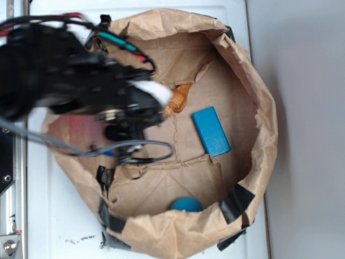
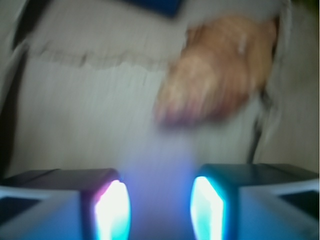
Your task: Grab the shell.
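One white counter [image 1: 237,21] carries one shallow basin made from a brown paper bag [image 1: 264,135], its rolled rim patched with several strips of black tape [image 1: 235,203]. The basin fills most of the counter's width, reaching close to its right edge.

One black robot arm [image 1: 59,70], motion-blurred, reaches in over the left rim of the basin; its bundled cables loop across the basin floor.

One flat blue block [image 1: 211,131] lies on the basin floor right of centre, apart from the other objects.

One shell [image 1: 179,99], tan-orange and ridged, lies on the basin floor just up and left of the block, at the tip of the arm, which hides part of it. In the wrist view the shell [image 2: 215,75] appears as a blurred tan mass ahead of the fingers and right of centre, not between them.

One teal ball [image 1: 186,204] rests against the near wall of the basin, half hidden by the rim.

One tool [image 2: 159,207] is shown: two fingers [image 2: 112,210], lit blue at their inner faces, stand parted with empty space between them, so the tool is released and grasps nothing. In the exterior view the blur hides its jaws.
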Controlling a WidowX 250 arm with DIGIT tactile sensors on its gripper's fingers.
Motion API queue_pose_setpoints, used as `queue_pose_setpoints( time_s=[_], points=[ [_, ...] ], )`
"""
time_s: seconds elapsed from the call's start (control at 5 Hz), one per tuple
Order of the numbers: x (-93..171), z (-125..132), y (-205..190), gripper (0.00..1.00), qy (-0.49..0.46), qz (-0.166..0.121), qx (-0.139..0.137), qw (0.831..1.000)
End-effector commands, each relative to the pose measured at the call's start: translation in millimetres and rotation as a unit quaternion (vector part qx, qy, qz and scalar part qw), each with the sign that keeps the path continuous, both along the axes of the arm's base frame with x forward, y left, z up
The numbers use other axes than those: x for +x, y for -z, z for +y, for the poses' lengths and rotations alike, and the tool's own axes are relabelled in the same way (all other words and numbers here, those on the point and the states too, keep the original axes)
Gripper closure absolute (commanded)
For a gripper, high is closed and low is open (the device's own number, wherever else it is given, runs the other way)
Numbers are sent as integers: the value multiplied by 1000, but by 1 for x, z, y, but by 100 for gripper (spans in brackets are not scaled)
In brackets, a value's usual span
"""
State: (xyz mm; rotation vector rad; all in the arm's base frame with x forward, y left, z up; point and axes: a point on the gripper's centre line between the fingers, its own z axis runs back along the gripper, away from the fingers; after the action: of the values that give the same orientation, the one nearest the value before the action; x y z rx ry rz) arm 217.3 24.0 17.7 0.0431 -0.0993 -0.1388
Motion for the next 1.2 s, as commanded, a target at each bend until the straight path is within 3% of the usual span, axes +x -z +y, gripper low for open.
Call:
queue_pose_setpoints(
  time_s=[0.0,0.2,0.4,0.6,1.0],
  points=[
    [51,46,-66,100,-2,-65,-22,998],
    [66,67,-85,0,-18,-67,-40,997],
    [76,82,-96,0,-34,-62,-72,995],
    [75,84,-97,0,-22,-44,-87,995],
    [63,61,-80,0,2,54,-99,994]
  ],
)
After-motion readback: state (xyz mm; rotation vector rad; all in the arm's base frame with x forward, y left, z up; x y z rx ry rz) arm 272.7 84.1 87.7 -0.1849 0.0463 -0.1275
